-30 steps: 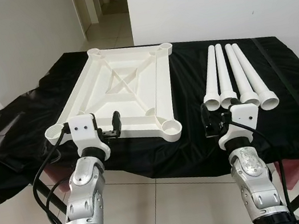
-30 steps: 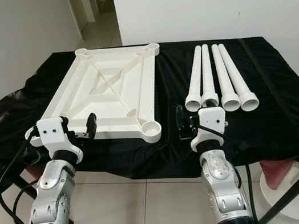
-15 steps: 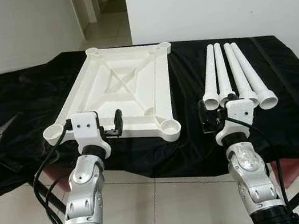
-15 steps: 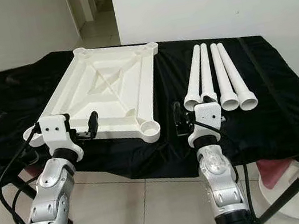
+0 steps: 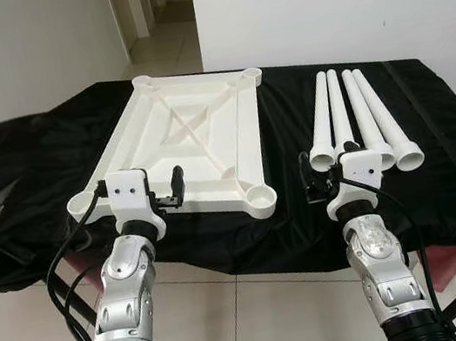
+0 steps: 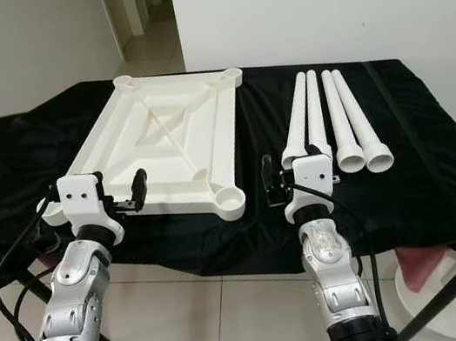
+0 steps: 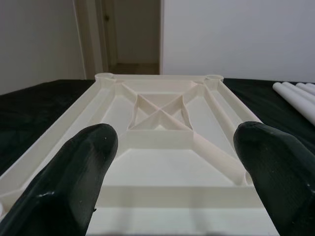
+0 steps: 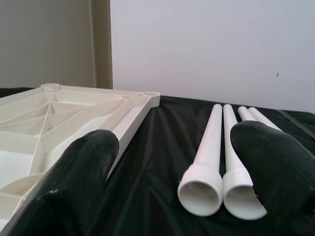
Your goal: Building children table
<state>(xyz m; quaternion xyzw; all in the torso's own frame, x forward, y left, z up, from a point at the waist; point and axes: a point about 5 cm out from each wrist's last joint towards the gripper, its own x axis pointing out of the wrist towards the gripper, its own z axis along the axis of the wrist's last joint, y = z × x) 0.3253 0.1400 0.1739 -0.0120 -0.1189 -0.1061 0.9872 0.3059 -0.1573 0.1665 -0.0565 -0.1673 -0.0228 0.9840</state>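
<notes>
Both hands spread: left hand (image 5: 170, 200) faces inverted white plastic tabletop (image 5: 193, 146); right hand (image 5: 318, 181) should straddle nearest white plastic leg tube (image 5: 323, 120) squarely.

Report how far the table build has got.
Done: only the layout. The white tabletop lies underside up on the black cloth, and four legs lie side by side beside it. In hand: nothing; the left pincer hovers open at the tabletop's near edge, the right pincer open before the legs' wide ends. Left: all four legs into the corner sockets.
</notes>
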